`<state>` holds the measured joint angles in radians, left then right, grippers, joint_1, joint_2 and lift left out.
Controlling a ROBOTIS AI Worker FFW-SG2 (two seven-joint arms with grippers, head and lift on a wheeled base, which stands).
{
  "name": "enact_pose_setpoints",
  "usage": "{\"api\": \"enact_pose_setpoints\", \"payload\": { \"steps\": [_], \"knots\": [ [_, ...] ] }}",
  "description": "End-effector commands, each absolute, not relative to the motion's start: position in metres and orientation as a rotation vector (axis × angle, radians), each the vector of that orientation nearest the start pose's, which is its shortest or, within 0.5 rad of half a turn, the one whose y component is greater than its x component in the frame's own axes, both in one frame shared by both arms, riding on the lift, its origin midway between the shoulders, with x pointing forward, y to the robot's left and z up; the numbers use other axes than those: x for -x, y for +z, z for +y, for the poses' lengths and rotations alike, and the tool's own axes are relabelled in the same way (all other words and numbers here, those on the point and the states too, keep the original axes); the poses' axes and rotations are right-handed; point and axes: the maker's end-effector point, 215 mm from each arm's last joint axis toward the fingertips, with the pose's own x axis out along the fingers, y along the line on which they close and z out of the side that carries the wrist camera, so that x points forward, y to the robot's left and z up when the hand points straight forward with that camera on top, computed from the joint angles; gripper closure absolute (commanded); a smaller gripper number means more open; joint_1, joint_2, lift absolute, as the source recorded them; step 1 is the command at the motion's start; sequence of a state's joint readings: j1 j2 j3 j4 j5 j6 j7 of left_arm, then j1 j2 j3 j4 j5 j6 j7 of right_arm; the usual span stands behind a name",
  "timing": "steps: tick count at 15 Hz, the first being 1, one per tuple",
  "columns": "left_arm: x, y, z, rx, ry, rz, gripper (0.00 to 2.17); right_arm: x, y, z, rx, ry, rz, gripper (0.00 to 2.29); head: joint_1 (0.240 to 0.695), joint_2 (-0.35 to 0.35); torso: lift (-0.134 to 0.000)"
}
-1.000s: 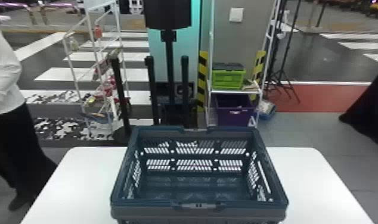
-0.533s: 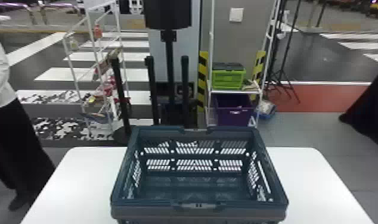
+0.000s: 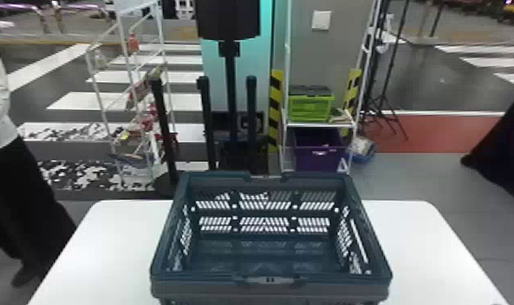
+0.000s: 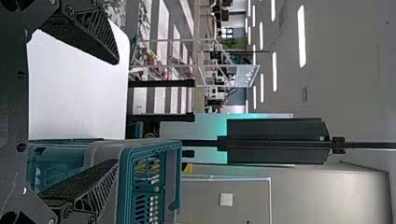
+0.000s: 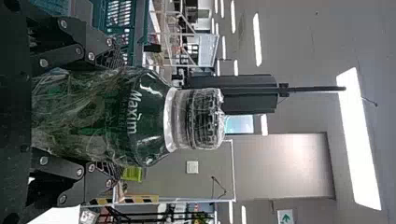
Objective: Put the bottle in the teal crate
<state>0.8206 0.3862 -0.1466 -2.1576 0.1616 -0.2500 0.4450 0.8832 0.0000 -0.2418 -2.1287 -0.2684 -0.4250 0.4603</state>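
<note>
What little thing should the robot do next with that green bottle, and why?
Probably ease the bottle leftward, towards a spot over the teal crate: the right pincer already grips it upright, and the crate stands open on the table, off to the bottle's left.

Cannot trace bench [image 3: 418,251] and teal crate [image 3: 211,288] past the head view's bottom edge. Cannot identify small, blurred goods [image 3: 146,121] on the far left rack [image 3: 135,5]. In the right wrist view, cannot see the base of the green bottle [image 5: 147,112], nor all of the fingers [image 5: 109,57], partly behind it.
</note>
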Motion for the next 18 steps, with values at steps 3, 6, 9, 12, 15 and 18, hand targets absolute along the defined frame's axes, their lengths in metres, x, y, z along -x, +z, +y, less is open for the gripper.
{"api": "enact_pose_setpoints", "payload": {
  "steps": [3,6,9,12,15,18],
  "knots": [
    [-0.347,-0.344,0.261,-0.001,0.113,0.041,0.14,-0.362,-0.282,-0.261,-0.047,0.247,-0.086,1.96,0.499,0.0,0.0],
    [-0.351,-0.344,0.263,0.007,0.118,0.041,0.14,-0.401,-0.281,-0.246,-0.067,0.279,-0.024,1.96,0.499,0.0,0.0],
    [-0.354,-0.352,0.266,0.005,0.127,0.059,0.14,-0.438,-0.287,-0.221,-0.096,0.3,0.064,1.96,0.499,0.0,0.0],
    [-0.356,-0.356,0.277,0.002,0.146,0.066,0.14,-0.478,-0.297,-0.191,-0.068,0.348,0.203,1.96,0.499,0.0,0.0],
    [-0.357,-0.357,0.284,0.009,0.16,0.063,0.14,-0.508,-0.305,-0.154,-0.012,0.423,0.316,1.96,0.499,0.0,0.0],
    [-0.358,-0.356,0.294,0.01,0.179,0.056,0.14,-0.527,-0.333,-0.119,0.05,0.498,0.463,1.96,0.499,0.0,0.0]
  ]
}}
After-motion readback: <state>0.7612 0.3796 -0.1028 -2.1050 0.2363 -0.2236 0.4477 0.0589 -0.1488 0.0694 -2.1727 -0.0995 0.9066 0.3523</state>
